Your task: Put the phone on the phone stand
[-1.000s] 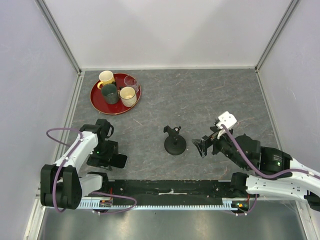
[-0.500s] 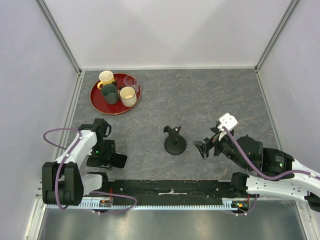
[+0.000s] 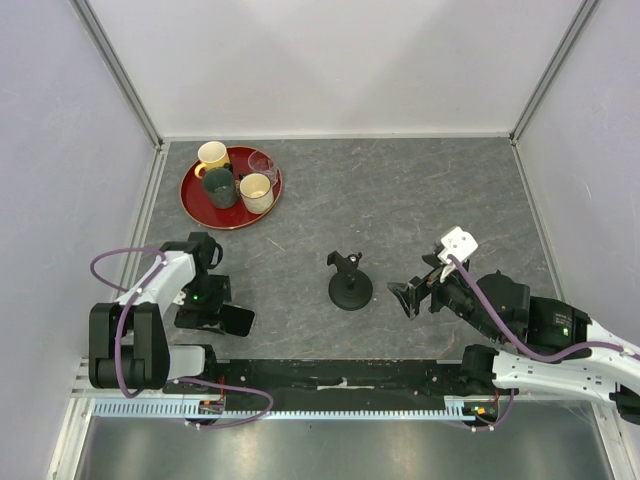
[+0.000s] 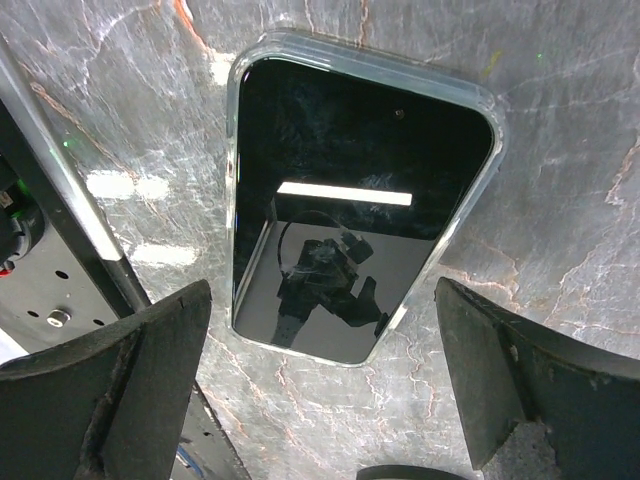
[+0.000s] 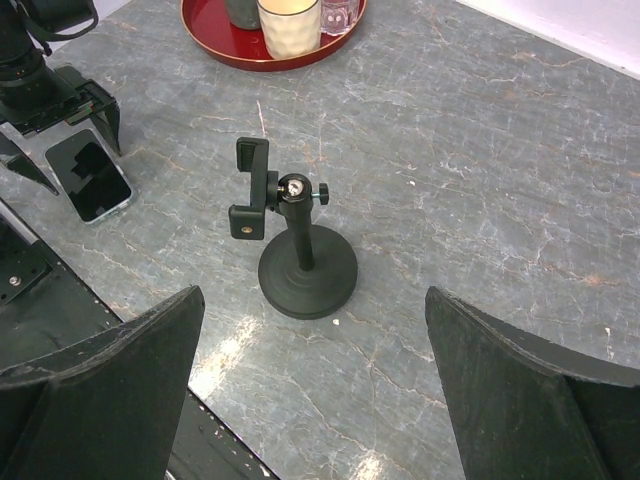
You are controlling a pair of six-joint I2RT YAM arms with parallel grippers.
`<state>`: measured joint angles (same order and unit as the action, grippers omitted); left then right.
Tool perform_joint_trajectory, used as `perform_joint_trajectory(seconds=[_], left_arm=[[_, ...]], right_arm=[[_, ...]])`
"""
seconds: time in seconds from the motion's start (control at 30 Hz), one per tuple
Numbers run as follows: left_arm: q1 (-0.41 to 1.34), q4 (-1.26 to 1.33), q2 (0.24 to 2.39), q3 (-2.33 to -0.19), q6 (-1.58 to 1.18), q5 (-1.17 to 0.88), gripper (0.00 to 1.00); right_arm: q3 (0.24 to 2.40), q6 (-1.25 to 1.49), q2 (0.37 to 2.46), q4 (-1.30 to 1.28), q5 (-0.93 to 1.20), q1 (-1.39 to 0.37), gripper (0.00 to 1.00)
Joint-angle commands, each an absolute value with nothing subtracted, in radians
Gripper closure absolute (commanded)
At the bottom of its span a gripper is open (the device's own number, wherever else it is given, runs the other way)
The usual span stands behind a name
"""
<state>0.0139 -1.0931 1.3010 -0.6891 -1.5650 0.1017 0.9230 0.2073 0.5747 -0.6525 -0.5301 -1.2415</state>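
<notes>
The phone (image 3: 239, 321) lies flat, screen up, on the grey table near its front left. In the left wrist view the phone (image 4: 355, 210) fills the middle, with its near end level with my fingertips. My left gripper (image 3: 210, 312) (image 4: 330, 400) hovers just above the phone, open and empty, one finger on each side. The phone stand (image 3: 349, 286) is upright at mid-table, its clamp bracket empty. My right gripper (image 3: 408, 297) (image 5: 320, 400) is open and empty to the right of the stand (image 5: 300, 262), facing it. The phone (image 5: 90, 177) also shows in the right wrist view.
A red tray (image 3: 192, 207) with several cups stands at the back left, and its rim (image 5: 215, 42) also shows in the right wrist view. A black rail (image 3: 340, 375) runs along the table's near edge, close to the phone. Grey walls enclose the table.
My left arm has shifted slightly over the phone. My right gripper has stayed in place. The phone and stand have not moved.
</notes>
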Motion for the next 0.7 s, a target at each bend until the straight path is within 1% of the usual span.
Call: perform_joint_trajectory(seconds=[0.0, 0.2, 0.37, 0.67], left_arm=[[0.006, -1.075, 1.312, -0.677, -1.559, 0.110, 0.01], [0.005, -1.088, 1.301, -0.650, -1.580, 0.144, 0.01], [0.005, -1.046, 1.299, -0.621, -1.583, 0.138, 0.01], [0.005, -0.994, 1.327, -0.588, -1.589, 0.130, 0.04]], right_arm=[[0.917, 0.195, 0.560, -0.630, -0.529, -1.247, 0.02], [0.919, 0.198, 0.548, -0.632, -0.526, -1.247, 0.02], [0.913, 0.193, 0.535, -0.623, -0.525, -1.247, 0.02], [0.914, 0.193, 0.566, -0.623, -0.518, -1.247, 0.02]])
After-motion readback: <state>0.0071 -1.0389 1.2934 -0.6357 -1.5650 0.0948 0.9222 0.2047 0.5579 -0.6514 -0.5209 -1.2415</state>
